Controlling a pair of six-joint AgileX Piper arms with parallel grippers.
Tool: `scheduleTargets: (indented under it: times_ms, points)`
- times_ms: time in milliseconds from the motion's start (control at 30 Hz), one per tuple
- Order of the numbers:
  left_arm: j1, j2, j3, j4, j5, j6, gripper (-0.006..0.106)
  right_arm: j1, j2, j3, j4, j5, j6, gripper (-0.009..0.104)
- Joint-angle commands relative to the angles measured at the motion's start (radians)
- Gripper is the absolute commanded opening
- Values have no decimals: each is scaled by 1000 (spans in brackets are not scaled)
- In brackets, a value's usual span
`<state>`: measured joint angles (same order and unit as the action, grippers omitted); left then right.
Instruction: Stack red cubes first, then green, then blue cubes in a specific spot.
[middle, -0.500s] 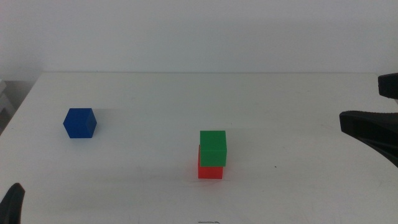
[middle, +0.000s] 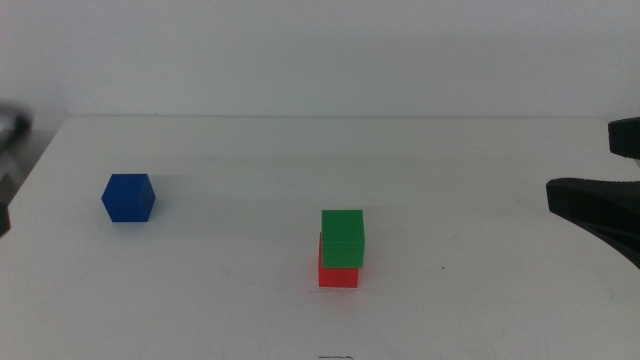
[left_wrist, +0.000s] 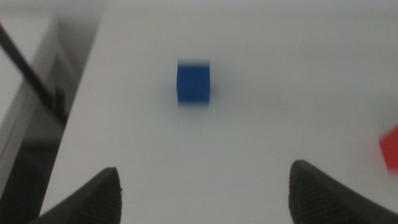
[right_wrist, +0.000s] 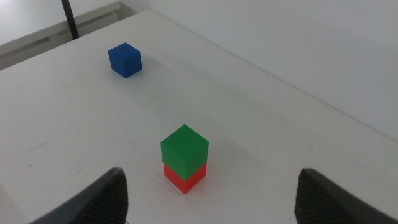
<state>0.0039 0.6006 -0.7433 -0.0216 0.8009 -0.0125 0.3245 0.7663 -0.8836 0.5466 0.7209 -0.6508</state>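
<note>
1. Two cubes are already stacked: green (middle: 343, 237) sits on red (middle: 338, 275), turned slightly askew, near the counter's (middle: 480, 300) middle.
2. The blue cube (middle: 128, 197) stands alone, well apart, toward the left.
3. The left end effector (left_wrist: 205, 193) faces blue, jaws wide open and empty; the view is blurred.
4. The right end effector (right_wrist: 211, 196) waits at the right, open, overlooking the stack.
5. Centre blue between the jaws, grip squarely, then lower gently to avoid nudging green.
</note>
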Motion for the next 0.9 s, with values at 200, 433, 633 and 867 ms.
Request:
scheduleTargets:
  times_ms: [200,433,633,867]
  points:
    - [-2,368,-395,-9,242,161,90,-6,-2,-24,25,-56,-10,82]
    - [-1,635,-551,-37,245,171,90,-6,-2,-24,25,-56,-10,82]
    - [-1,904,-753,-34,327,185,90,-6,-2,-24,25,-56,-10,82]
    - [21,1182,-1008,-37,426,230,90,-6,-2,-24,25,-56,-10,82]
